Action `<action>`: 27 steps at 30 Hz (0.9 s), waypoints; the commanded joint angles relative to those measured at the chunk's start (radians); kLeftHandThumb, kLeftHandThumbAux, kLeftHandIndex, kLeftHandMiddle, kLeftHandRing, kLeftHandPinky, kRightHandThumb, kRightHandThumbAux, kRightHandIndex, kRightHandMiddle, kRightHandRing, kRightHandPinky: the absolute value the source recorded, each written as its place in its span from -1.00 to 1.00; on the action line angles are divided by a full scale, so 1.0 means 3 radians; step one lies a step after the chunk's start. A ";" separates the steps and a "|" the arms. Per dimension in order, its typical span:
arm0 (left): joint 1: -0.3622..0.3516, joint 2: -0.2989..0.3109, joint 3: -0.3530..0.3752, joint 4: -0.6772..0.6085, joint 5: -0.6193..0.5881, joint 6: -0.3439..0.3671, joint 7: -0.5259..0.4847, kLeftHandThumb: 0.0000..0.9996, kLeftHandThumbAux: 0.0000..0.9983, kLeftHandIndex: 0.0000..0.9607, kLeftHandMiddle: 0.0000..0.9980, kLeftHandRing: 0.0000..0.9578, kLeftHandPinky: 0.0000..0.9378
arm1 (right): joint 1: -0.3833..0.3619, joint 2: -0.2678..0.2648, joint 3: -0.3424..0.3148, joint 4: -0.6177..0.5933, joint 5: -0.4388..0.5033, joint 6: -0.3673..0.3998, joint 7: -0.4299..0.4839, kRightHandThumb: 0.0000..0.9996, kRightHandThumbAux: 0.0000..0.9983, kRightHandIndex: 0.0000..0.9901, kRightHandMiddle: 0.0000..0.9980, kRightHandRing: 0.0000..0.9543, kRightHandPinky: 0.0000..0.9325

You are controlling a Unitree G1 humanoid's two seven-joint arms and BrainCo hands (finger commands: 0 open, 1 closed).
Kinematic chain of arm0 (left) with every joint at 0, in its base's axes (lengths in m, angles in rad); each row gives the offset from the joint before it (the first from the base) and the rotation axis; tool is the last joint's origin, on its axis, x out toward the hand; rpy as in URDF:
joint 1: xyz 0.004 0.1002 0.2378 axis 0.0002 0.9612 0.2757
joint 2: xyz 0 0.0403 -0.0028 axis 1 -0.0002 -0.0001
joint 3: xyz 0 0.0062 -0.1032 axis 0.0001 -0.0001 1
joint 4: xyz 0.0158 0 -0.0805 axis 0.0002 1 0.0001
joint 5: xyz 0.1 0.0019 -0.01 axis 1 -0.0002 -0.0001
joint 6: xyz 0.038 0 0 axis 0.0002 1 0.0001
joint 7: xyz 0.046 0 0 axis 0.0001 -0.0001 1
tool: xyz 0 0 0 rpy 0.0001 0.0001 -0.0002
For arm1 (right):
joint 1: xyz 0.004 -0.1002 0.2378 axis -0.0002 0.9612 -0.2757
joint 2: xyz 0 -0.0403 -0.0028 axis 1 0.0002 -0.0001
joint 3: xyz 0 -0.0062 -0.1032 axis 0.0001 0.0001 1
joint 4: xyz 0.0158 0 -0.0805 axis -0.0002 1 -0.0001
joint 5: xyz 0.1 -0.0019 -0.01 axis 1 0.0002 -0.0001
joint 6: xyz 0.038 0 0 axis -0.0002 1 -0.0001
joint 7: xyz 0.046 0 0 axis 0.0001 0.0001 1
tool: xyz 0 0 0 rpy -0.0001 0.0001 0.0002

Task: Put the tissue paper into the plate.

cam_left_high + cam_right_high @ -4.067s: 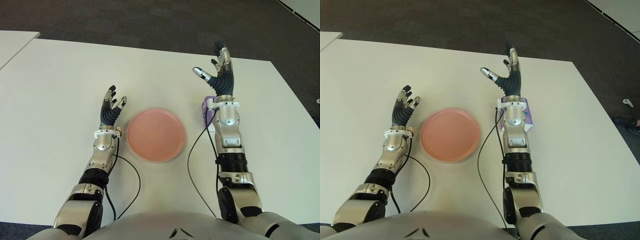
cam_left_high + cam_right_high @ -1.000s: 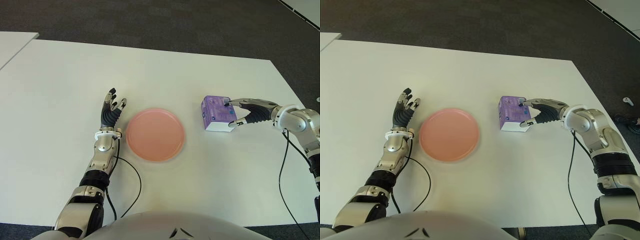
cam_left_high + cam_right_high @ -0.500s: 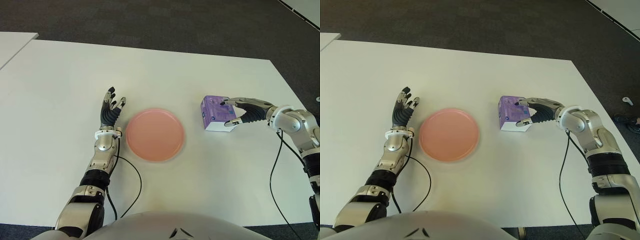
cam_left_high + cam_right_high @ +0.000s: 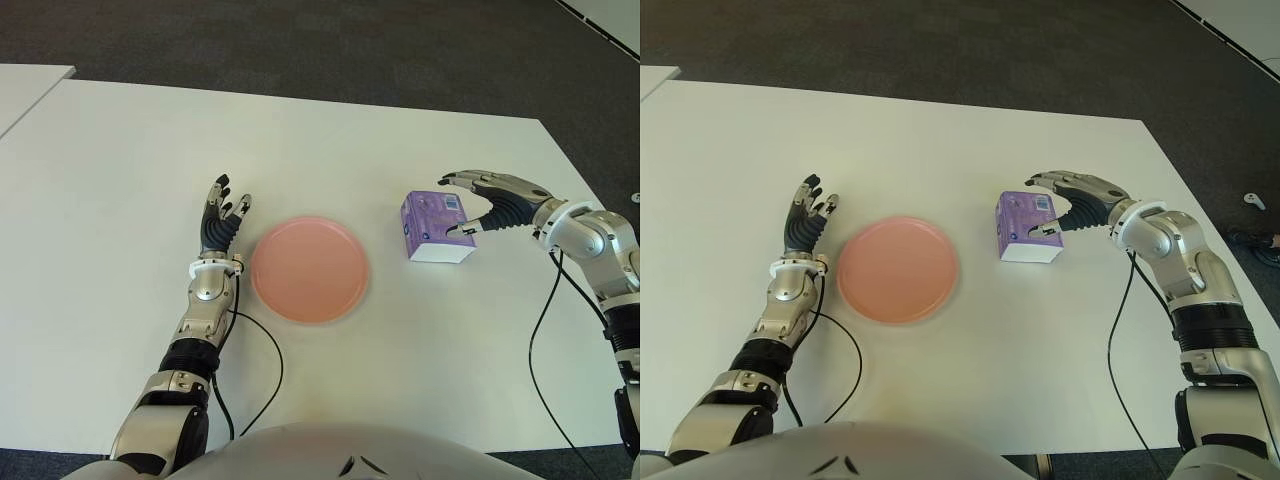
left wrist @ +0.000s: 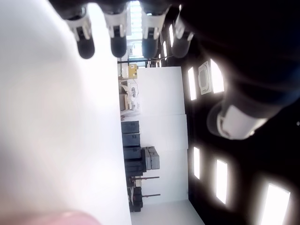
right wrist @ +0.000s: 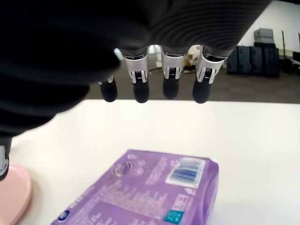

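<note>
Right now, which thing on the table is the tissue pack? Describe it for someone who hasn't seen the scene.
On the white table, find the round pink plate near the middle. The tissue pack lies to its right, under the right hand's arched, open fingers. It is the only purple, rectangular item there.

Purple tissue pack (image 4: 436, 227) lies flat on table; pink plate (image 4: 310, 268) apart, empty.

The tissue pack (image 4: 435, 228) lies on the table (image 4: 120, 160), right of the plate (image 4: 309, 269).
</note>
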 commanded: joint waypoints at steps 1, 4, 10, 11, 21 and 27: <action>0.0040 0.0005 0.0027 -0.0012 -0.0002 0.0011 0.0010 -1.00 0.15 -1.00 -1.00 -1.00 -1.00 | 0.0121 0.0068 0.0011 -0.0004 -0.0055 -0.0049 -0.0107 -0.55 -0.21 -1.00 -1.00 -1.00 -1.00; 0.0048 0.0000 0.0030 -0.0014 0.0000 -0.0012 0.0021 -1.00 0.16 -0.99 -1.00 -1.00 -1.00 | 0.0146 0.0170 0.0104 0.0072 -0.0131 -0.0089 -0.0226 -0.56 -0.22 -1.00 -1.00 -1.00 -1.00; 0.0042 -0.0007 0.0032 -0.0003 0.0002 0.0011 0.0011 -1.00 0.16 -0.99 -1.00 -1.00 -1.00 | -0.0028 0.0300 0.0275 0.0191 -0.0189 -0.0154 -0.0202 -0.57 -0.22 -1.00 -1.00 -1.00 -1.00; 0.0041 -0.0007 0.0032 -0.0002 0.0004 0.0015 0.0008 -1.00 0.15 -0.99 -1.00 -1.00 -1.00 | -0.0041 0.0301 0.0285 0.0208 -0.0185 -0.0178 -0.0196 -0.56 -0.21 -1.00 -1.00 -1.00 -1.00; 0.0065 0.0007 0.0023 -0.0035 0.0028 0.0043 0.0000 -1.00 0.10 -1.00 -1.00 -1.00 -1.00 | -0.0092 0.0325 0.0336 0.0343 -0.0171 -0.0309 -0.0151 -0.56 -0.15 -1.00 -1.00 -1.00 -1.00; 0.0072 -0.0002 0.0026 -0.0059 0.0029 0.0092 0.0014 -1.00 0.08 -1.00 -1.00 -1.00 -1.00 | -0.0167 0.0398 0.0458 0.0592 -0.0349 -0.0367 -0.0315 -0.59 -0.14 -1.00 -0.99 -1.00 -1.00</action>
